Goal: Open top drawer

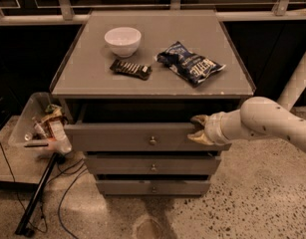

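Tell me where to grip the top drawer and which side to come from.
Probably best: grip the top drawer by the exposed upper edge of its front panel, coming from the front. It already stands ajar, so that lip is free, while the round knob is small. The gripper sits at the panel's right end.
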You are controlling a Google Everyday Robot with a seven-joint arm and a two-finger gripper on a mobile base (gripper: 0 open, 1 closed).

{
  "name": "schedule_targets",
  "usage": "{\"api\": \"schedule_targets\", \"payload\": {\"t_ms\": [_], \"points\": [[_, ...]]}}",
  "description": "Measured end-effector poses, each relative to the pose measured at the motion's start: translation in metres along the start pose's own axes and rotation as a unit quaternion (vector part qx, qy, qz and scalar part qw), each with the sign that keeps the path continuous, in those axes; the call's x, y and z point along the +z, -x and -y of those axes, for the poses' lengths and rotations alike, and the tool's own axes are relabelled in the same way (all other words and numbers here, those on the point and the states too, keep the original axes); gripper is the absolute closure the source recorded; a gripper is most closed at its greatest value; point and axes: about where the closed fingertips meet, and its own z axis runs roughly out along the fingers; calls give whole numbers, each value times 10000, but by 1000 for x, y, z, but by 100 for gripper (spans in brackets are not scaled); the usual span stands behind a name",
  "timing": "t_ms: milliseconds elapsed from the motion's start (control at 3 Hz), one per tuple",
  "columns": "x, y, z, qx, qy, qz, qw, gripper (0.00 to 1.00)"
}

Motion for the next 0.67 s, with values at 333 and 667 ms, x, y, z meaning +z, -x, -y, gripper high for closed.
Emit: {"api": "schedule_targets", "payload": {"t_ms": [333, 667], "points": [[-3, 1, 0, 2, -2, -1, 10000, 100], [-8, -3, -8, 36, -27, -16, 10000, 100]]}}
